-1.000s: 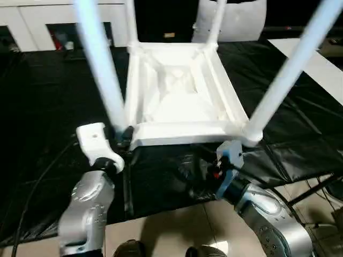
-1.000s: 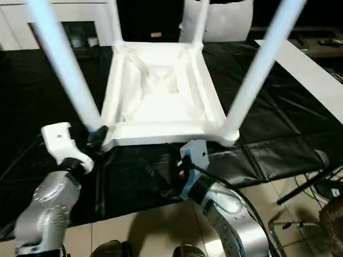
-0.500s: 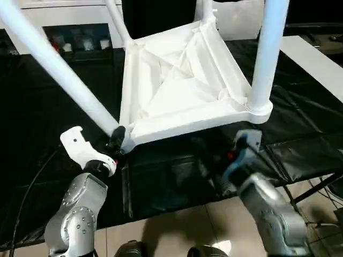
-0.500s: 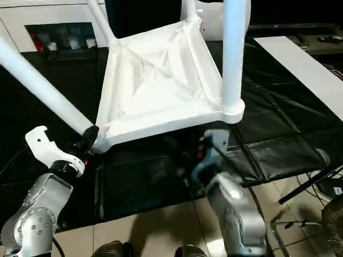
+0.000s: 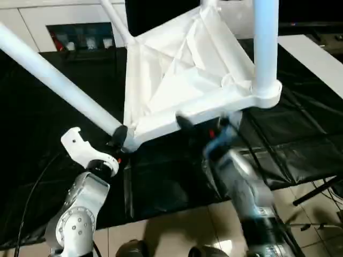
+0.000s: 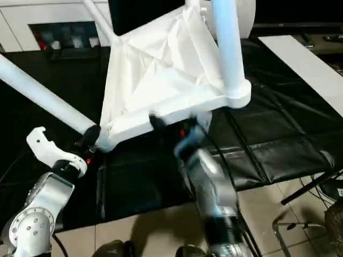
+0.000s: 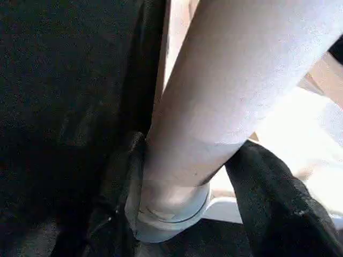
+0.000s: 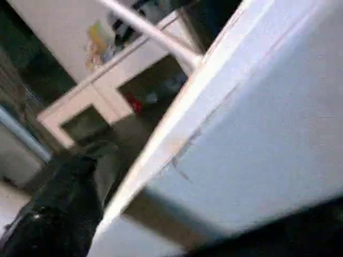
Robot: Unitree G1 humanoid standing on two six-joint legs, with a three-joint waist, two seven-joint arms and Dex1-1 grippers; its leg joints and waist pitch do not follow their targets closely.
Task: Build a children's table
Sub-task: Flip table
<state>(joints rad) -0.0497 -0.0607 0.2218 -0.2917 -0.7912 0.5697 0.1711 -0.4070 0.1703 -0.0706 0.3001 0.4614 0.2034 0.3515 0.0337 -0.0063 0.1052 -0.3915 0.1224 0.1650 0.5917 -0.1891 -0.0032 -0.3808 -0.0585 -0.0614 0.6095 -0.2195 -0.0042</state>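
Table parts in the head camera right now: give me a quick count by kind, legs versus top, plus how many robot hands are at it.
Table top: 1
Legs standing in its corner sockets: 4, near left, near right, far left, far right
Robot hands: 2, left hand clamped on the near left leg's base, right hand open at the near rim
Total: 7

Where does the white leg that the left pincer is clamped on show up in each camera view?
Left eye view: the long white round plastic tube leg slants from the upper left edge down to the left pincer.
Right eye view: same slant, upper left down to the socket at centre left.
Left wrist view: it runs diagonally between the black fingers.
Right wrist view: I cannot tell.
Shared landmark: the white rectangular plastic tabletop.
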